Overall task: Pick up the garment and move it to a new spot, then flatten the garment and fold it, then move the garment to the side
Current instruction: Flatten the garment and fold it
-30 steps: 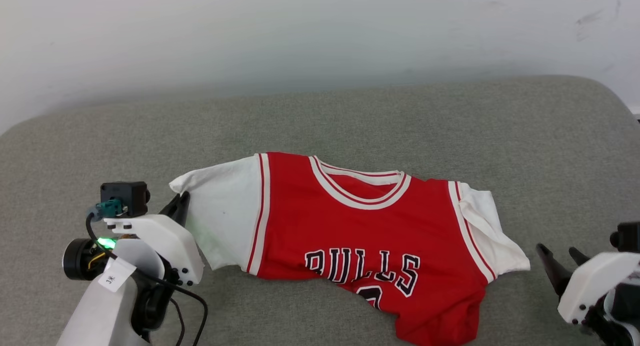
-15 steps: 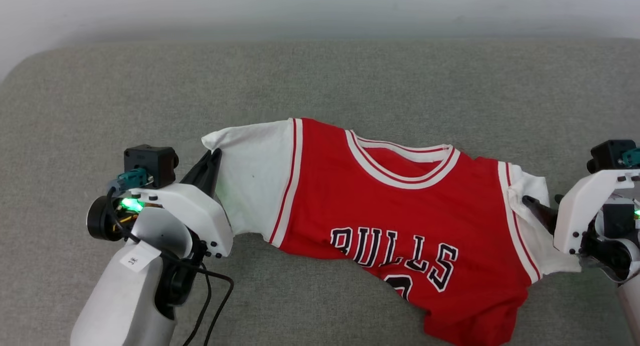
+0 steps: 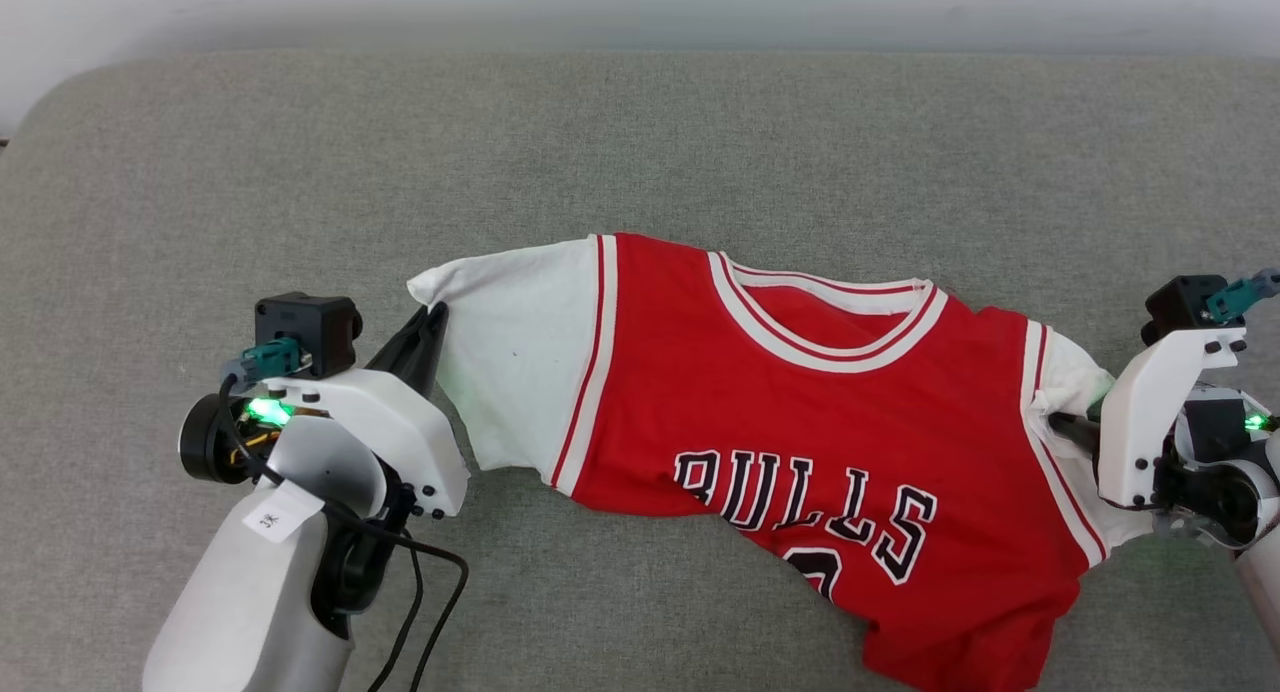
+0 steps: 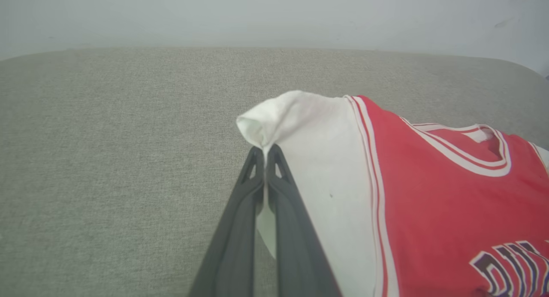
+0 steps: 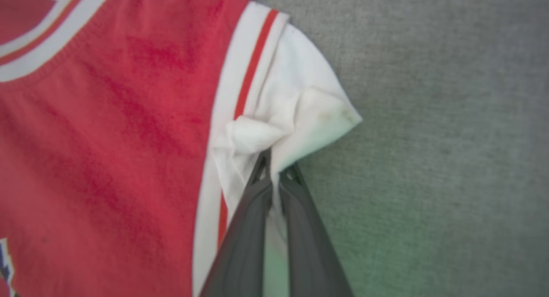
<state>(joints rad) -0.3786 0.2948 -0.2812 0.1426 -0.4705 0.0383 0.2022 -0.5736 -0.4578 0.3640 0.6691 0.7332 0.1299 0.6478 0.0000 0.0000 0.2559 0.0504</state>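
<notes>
Garment [image 3: 800,402] sleeve edges in left fingers [image 4: 233,228], right fingers [image 5: 248,228]; bare cushion [image 3: 640,142] beyond.

A grey-green woven upholstered surface [image 3: 640,142] is lying beneath the left fingers [image 4: 238,232] and spreading out ahead of them, its far corners rounding off. Beyond its far edge a pale wall [image 4: 274,18] is rising, carrying a faint dark scuff [image 4: 506,22] up to those fingers' right. Light is falling soft and even. Right of the right fingers [image 5: 309,254], a green tint [image 5: 407,254] is showing on the weave.
</notes>
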